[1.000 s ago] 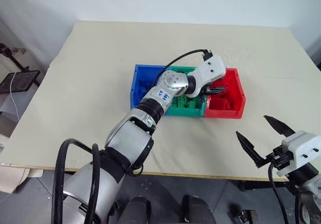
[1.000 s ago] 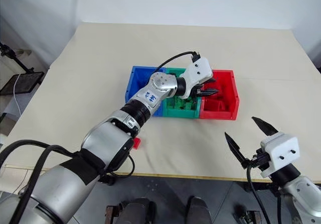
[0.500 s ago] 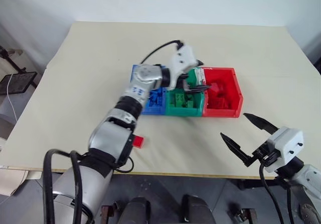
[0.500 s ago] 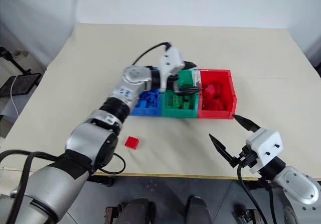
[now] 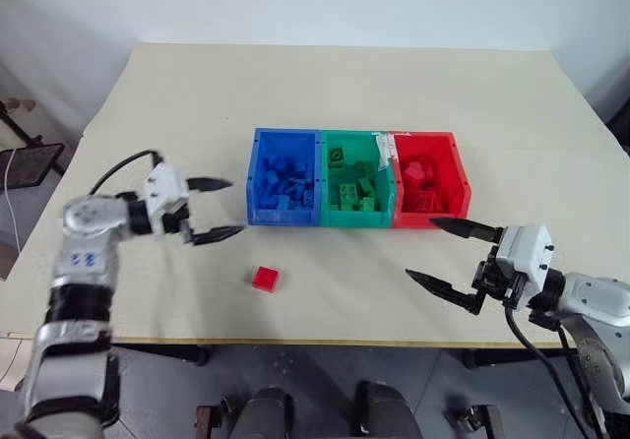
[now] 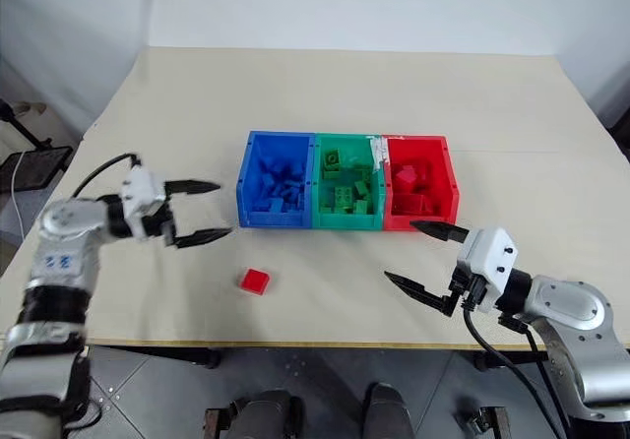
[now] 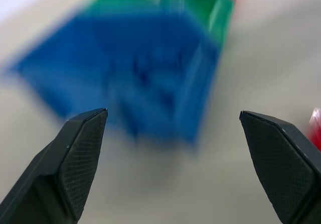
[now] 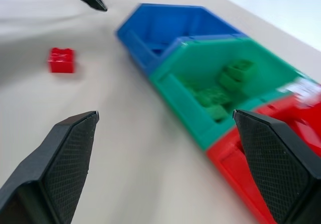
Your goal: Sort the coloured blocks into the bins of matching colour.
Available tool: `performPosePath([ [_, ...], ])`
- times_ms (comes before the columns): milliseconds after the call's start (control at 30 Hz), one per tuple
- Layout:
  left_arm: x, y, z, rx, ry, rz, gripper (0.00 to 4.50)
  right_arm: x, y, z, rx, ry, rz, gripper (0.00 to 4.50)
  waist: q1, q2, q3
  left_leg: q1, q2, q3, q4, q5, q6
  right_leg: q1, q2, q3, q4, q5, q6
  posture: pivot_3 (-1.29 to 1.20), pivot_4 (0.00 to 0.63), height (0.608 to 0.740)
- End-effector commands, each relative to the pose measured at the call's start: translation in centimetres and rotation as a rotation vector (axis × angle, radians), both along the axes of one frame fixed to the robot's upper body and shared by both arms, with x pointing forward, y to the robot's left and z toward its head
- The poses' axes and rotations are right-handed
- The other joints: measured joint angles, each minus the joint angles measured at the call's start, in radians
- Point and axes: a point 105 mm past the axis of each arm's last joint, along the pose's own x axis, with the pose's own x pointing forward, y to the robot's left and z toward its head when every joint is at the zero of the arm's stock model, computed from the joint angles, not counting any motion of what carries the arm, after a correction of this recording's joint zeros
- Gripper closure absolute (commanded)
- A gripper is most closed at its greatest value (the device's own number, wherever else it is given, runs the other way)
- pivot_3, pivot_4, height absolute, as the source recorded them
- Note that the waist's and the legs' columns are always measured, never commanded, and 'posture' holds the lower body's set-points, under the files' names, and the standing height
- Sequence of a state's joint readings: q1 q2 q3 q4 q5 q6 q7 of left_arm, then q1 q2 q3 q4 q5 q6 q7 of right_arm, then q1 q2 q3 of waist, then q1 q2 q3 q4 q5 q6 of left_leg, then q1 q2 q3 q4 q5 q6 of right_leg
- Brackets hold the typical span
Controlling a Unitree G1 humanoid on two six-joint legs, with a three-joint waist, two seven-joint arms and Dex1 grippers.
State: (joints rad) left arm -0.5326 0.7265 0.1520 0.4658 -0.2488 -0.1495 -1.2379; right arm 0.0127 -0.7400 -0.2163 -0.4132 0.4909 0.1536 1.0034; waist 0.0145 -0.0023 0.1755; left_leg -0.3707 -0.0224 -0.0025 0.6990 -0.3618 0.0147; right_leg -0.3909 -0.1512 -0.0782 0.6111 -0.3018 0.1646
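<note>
Pretty much done here, by the look of it. The three bins sit in a row mid-surface: blue bin (image 5: pixel 284 191), green bin (image 5: pixel 356 191) and red bin (image 5: pixel 427 191), touching side to side, and each one has a pile of bricks of its own colour inside. I can't spot any brick in the wrong bin, though the piles are small and jumbled so I wouldn't swear to it.

What's left: one red brick (image 5: pixel 264 279) lying loose on the surface (image 5: pixel 197 94), at about 7 o'clock from the blue bin and well apart from the red bin. That's the only stray I can see.

Left pincer (image 5: pixel 219 208) hangs at 9 o'clock of the blue bin, fingers spread wide, nothing in it. Right pincer (image 5: pixel 448 254) sits at about 5 o'clock of the red bin, also spread and empty.

My guess is the left one is better placed for that last brick, then it's a carry across to the red bin.
</note>
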Motion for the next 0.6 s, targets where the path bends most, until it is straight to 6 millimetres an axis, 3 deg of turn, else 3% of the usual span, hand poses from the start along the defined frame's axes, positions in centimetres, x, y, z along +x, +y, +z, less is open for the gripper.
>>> performPosePath([
  [33,-1.4,1.4,0.1,0.065,-0.011,0.026,0.01,-0.8,0.4,-0.3,-0.042,0.018,0.087,0.00,0.009,0.000,0.000,0.000,0.000,0.000,0.000,0.000,0.000,0.000,0.000,0.000,0.000,0.000,0.000,0.00,0.150,0.740],
  [133,-2.6,1.4,-1.3,0.113,0.044,-0.013,0.01,-1.6,-0.2,-2.0,-0.138,0.073,0.123,0.00,0.016,0.000,0.000,0.000,0.000,0.000,0.001,0.000,0.000,0.001,0.000,0.000,0.000,0.000,0.000,0.00,0.150,0.740],
  [233,-2.9,0.4,-1.1,0.088,0.088,-0.061,0.01,-1.7,-0.9,-1.7,-0.096,0.085,0.091,0.00,0.016,0.000,0.000,0.000,-0.001,0.001,0.001,0.000,0.000,0.002,0.000,-0.001,0.000,0.000,0.000,0.00,0.150,0.740],
  [300,-3.5,-0.7,-1.0,0.089,0.157,-0.119,0.01,-2.0,-1.2,-1.8,-0.103,0.088,0.087,0.00,0.011,0.000,0.000,0.000,0.000,0.001,0.001,0.000,0.000,0.001,0.000,0.000,0.000,0.000,0.000,0.00,0.150,0.740],
  [500,-5.1,-5.8,-2.8,0.366,0.168,-0.372,0.01,-2.7,-2.0,-2.2,-0.115,0.111,0.038,0.00,0.012,0.000,0.000,0.001,0.000,0.004,0.000,-0.001,-0.001,0.001,0.000,0.000,0.000,0.000,0.000,0.00,0.150,0.740],
  [600,-3.7,-6.9,-3.6,0.409,0.185,-0.339,0.01,-2.7,-1.8,-2.2,-0.105,0.115,0.034,0.00,0.011,0.000,0.000,0.001,0.000,0.010,0.001,-0.001,-0.001,0.001,0.001,0.000,0.000,0.000,0.000,0.00,0.150,0.740],
])
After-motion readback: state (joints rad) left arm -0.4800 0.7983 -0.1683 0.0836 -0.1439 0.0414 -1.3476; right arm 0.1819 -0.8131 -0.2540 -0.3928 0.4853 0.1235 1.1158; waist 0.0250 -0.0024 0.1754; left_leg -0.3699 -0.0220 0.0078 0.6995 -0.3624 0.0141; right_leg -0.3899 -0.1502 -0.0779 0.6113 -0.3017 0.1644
